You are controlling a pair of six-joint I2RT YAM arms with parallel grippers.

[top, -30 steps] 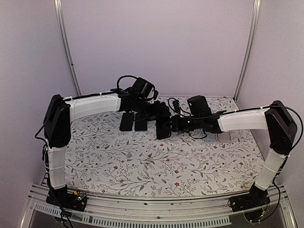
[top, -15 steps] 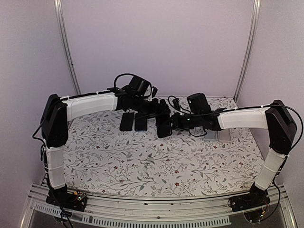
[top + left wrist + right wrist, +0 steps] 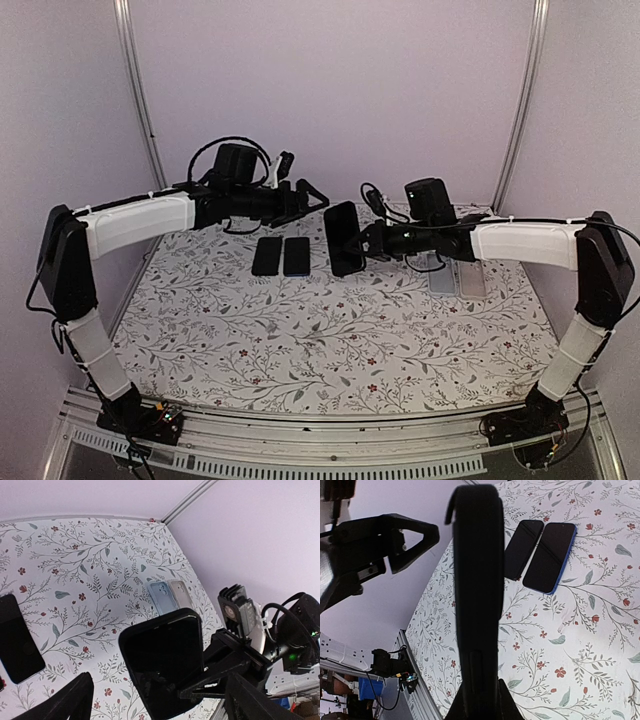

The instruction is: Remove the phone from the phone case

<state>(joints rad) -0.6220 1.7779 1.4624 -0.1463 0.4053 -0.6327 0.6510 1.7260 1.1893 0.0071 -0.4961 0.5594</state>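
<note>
The right gripper [image 3: 362, 243] has its jaws clamped on the black phone case [image 3: 345, 238], pinching it at the right-hand long edge and holding it off the floral surface [image 3: 300, 340], nearly upright and tilted. In the left wrist view the case [image 3: 162, 660] shows a dark, glossy face inside a raised rim. This looks like the phone [image 3: 159, 655] seated in the case, though the pictures do not settle it. The right wrist view shows the case [image 3: 476, 580] edge-on, a narrow black bar rising from that gripper's own fingers.

The left gripper [image 3: 305, 195] hangs in the air to the left of the held case and slightly farther from the arm bases, near it but not touching. Its jaws stand wide apart with nothing between them. The right wrist view catches one of its triangular fingers [image 3: 415, 535] beside the case.

On the surface left of the held case lie two phones, flat and side by side. The blue-edged phone [image 3: 297, 255] is the nearer to it and the black phone [image 3: 267, 255] is just beyond. On the other side of the held case, past the right forearm, a pale blue case [image 3: 161, 597] and a grey case [image 3: 180, 594] lie flat, close together, camera cut-outs up.
</note>
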